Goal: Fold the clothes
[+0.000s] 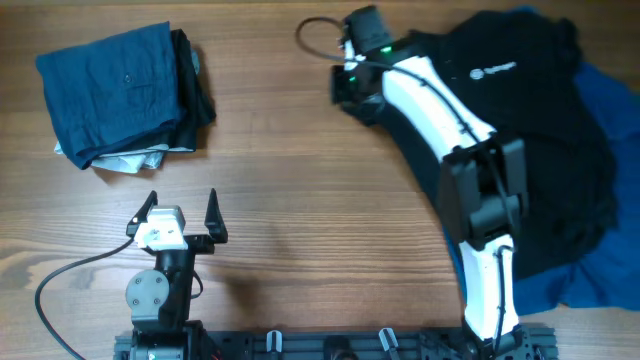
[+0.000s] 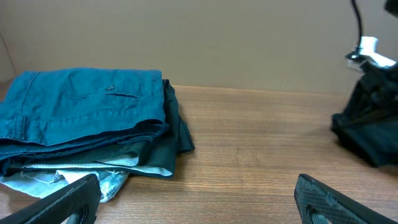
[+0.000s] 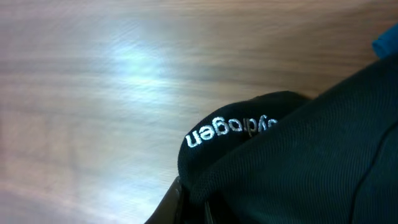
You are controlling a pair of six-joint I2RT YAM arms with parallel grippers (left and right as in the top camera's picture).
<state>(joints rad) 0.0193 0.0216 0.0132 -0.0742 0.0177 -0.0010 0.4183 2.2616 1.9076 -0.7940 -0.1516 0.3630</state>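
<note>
My right gripper (image 1: pixel 350 92) is clamped on a bunched edge of the large black fabric polo shirt (image 1: pixel 540 150). My left gripper (image 1: pixel 182 208) stands wide open and empty, near the folded blue-topped fabric stack (image 1: pixel 110 95).

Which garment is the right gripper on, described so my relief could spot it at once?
Look to the right half of the wooden table, where a dark heap lies over a blue garment. The piece is the black polo shirt on top, its inner edge pinched by the right gripper. Unlike the blue garment, it carries small white chest lettering.
</note>
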